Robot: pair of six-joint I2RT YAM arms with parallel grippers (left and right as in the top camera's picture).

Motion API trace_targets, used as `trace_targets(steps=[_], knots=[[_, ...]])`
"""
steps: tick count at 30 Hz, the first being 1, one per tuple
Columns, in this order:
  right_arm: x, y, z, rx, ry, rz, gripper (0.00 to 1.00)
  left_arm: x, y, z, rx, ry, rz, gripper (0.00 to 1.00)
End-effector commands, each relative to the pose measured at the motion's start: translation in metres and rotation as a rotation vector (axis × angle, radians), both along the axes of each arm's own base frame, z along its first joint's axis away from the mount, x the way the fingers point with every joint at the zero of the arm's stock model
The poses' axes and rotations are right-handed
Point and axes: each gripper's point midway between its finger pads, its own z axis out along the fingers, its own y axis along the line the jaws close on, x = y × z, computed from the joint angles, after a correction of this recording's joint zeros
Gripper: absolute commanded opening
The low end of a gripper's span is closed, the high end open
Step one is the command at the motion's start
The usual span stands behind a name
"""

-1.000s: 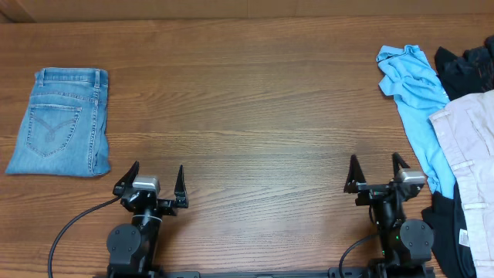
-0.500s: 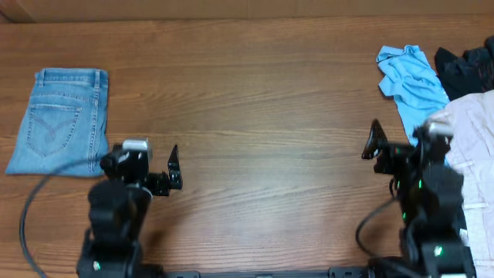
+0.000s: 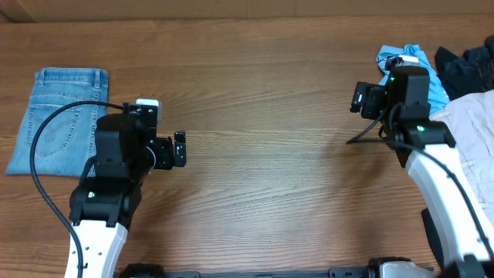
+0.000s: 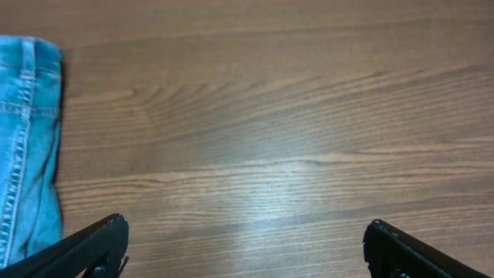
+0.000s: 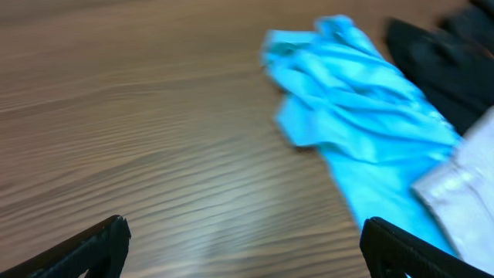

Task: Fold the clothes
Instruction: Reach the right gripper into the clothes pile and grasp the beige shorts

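The pale beige shorts [image 3: 472, 135] lie crumpled at the table's right edge, partly cut off by the frame. A corner of them shows in the right wrist view [image 5: 465, 193]. My right gripper [image 3: 369, 99] is open and empty above bare wood, just left of the light blue shirt and apart from the shorts; its fingers spread wide in the right wrist view [image 5: 243, 232]. My left gripper [image 3: 168, 150] is open and empty over bare wood left of centre, fingers wide in the left wrist view [image 4: 243, 235].
Folded blue jeans [image 3: 58, 120] lie at the far left, their edge in the left wrist view [image 4: 27, 147]. A light blue shirt [image 3: 421, 77] [image 5: 363, 108] and dark garments [image 3: 467, 66] [image 5: 444, 54] lie beside the shorts. Another dark garment [image 3: 444, 232] lies front right.
Both arms have left the front edge and reached out over the table. The right gripper moved toward the clothes pile at right; the left moved up beside the jeans.
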Motion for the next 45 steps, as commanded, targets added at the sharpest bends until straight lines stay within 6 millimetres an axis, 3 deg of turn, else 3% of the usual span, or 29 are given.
trace_targets(steps=[1,6,14,20,21,26,28,33,37,39,42,45], knots=[[0.005,-0.068,-0.019,-0.072,0.035,-0.236,1.00,0.004,-0.007,0.009,-0.026,-0.013,-0.022,1.00],[0.005,-0.123,-0.068,-0.042,0.100,-0.393,1.00,0.004,-0.007,0.010,-0.027,-0.018,-0.022,1.00],[0.005,-0.170,-0.127,-0.037,0.150,-0.504,0.89,0.005,-0.007,0.009,-0.027,-0.015,-0.022,1.00],[0.011,-0.190,-0.122,-0.037,0.076,-0.557,0.83,0.005,-0.007,0.009,-0.027,-0.016,-0.022,1.00],[0.010,-0.196,-0.122,-0.034,0.066,-0.574,0.78,0.005,-0.007,0.009,-0.027,-0.016,-0.022,1.00],[0.002,-0.205,-0.141,-0.028,0.106,-0.596,0.73,0.005,-0.007,0.009,-0.027,-0.016,-0.022,1.00],[0.001,-0.204,-0.149,-0.025,0.121,-0.595,0.65,0.005,-0.007,0.009,-0.027,-0.016,-0.023,1.00],[0.006,-0.206,-0.145,-0.028,0.091,-0.596,0.55,0.005,-0.007,0.009,-0.027,-0.016,-0.022,1.00],[0.007,-0.207,-0.141,-0.029,0.083,-0.597,0.36,0.005,-0.007,0.009,-0.027,-0.016,-0.022,1.00],[0.008,-0.207,-0.135,-0.031,0.067,-0.597,0.32,0.005,-0.007,0.009,-0.027,-0.016,-0.022,1.00],[0.012,-0.209,-0.112,-0.036,0.013,-0.598,0.31,0.005,-0.007,0.009,-0.027,-0.016,-0.022,1.00],[0.018,-0.211,-0.069,-0.047,-0.073,-0.595,0.24,0.005,-0.007,0.009,-0.027,-0.016,-0.022,1.00]])
